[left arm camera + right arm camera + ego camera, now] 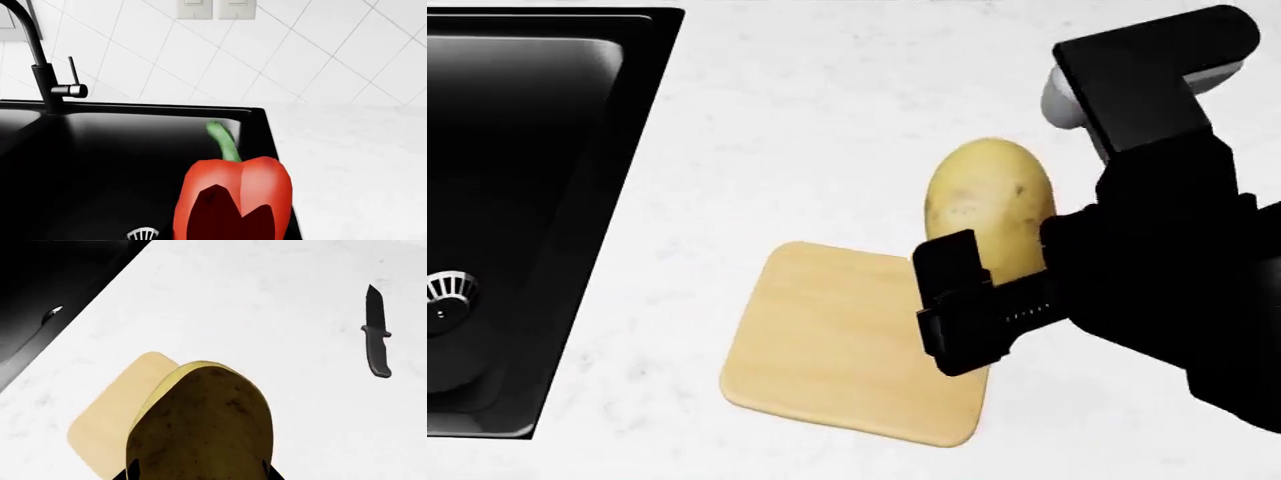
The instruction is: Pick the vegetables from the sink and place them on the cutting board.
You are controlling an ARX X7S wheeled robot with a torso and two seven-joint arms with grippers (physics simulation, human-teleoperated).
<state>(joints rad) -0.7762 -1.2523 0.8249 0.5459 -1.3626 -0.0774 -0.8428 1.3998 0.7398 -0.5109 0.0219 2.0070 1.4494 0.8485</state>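
Right pincer grips speckled oval potato | seemingly above tan rounded board

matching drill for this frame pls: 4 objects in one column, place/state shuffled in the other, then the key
Things:
1. potato
2. pepper
3. cutting board
4. knife

Place or state:
A. flat on the counter, nothing resting on it
B. close before the left wrist camera, above the sink
C. held in the right gripper at the board's edge
D. lying on the counter away from the board

Pairs: 1-C, 2-B, 3-A, 4-D
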